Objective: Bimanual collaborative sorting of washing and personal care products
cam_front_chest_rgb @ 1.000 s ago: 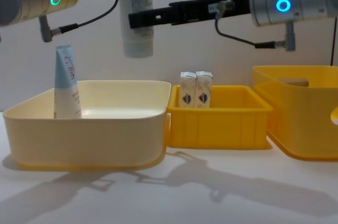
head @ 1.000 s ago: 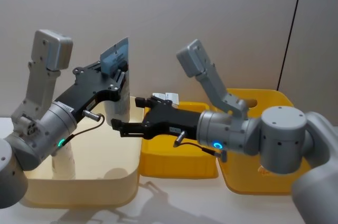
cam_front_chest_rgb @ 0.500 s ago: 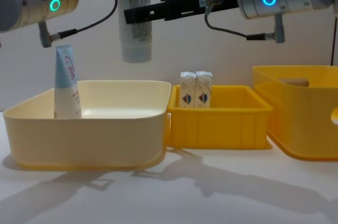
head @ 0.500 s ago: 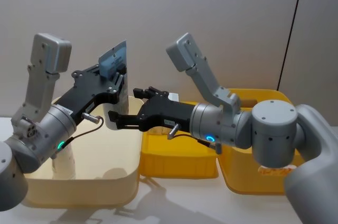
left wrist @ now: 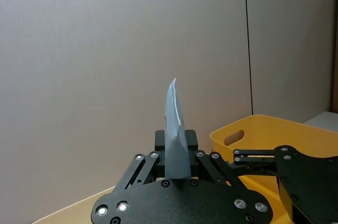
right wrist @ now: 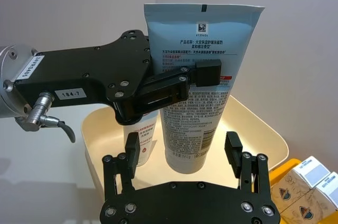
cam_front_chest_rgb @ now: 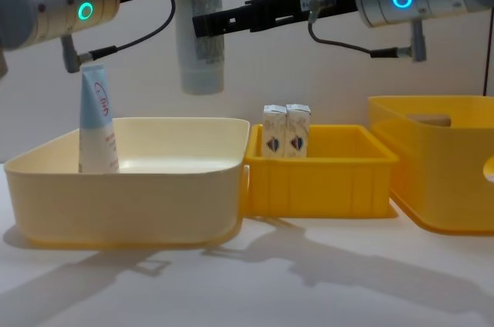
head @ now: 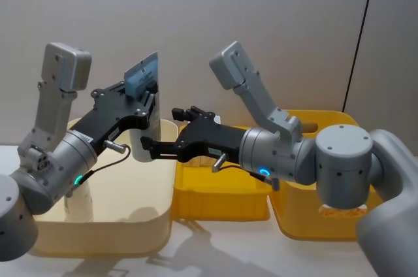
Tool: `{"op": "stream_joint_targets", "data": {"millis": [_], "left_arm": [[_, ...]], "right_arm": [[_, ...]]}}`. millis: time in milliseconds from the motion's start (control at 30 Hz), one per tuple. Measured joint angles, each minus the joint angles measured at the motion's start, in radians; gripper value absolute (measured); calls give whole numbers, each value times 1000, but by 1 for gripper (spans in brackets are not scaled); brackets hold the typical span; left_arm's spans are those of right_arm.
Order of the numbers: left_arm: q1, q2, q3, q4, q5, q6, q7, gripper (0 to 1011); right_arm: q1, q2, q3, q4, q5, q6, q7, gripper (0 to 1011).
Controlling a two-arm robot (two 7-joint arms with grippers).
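Left gripper (head: 149, 102) is clamping the squeeze tube (right wrist: 196, 55), right gripper's (right wrist: 182, 151) jaws gaping wide, flanking it; an early release is risking a drop.

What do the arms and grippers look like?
Silver-grey arms with rounded joints and a glowing ring each: green left, blue right. The left gripper and right gripper are black, screw-studded linkages with thin black cables; the left bears a white label.

Left gripper (head: 147, 103) tight, right gripper (head: 159, 131) wide
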Motion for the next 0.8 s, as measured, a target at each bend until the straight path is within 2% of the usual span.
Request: {"op": "stream_joint_targets", "data": {"millis": [333, 800], "left_arm": [[8, -1, 0, -13, 6, 9, 6, 215], [17, 0, -6, -32, 6, 17, 10, 215]], "right_arm": [[7, -17, -10, 37, -4, -29, -30, 1001], [32, -51, -27, 126, -17, -82, -72, 1001]]}}
